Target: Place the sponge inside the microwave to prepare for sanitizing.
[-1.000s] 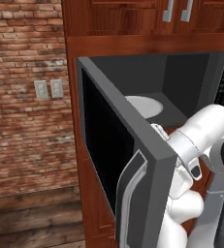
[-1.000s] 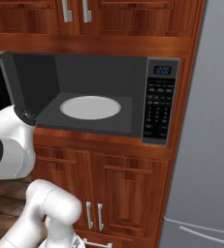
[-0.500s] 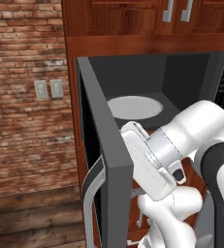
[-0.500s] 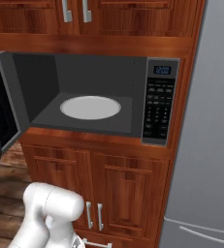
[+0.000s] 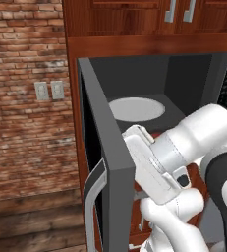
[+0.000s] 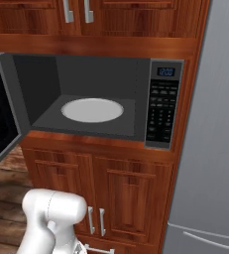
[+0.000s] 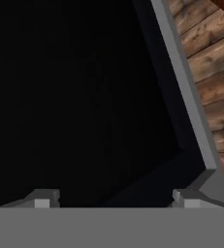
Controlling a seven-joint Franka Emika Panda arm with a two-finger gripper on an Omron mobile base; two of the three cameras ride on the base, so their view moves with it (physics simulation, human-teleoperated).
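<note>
The gripper [image 7: 113,201] is hanging with its fingertips [image 7: 43,199] spread wide and pinching nothing, facing the black glass of the door [image 5: 107,162]. The door is standing swung fully open. Beyond it, the microwave [image 6: 106,101] cavity is lying exposed, its turntable [image 6: 92,109] bare. Judged step: door opening is finishing. The next move calls for locating and fetching the sponge, whose position cannot be told.
</note>
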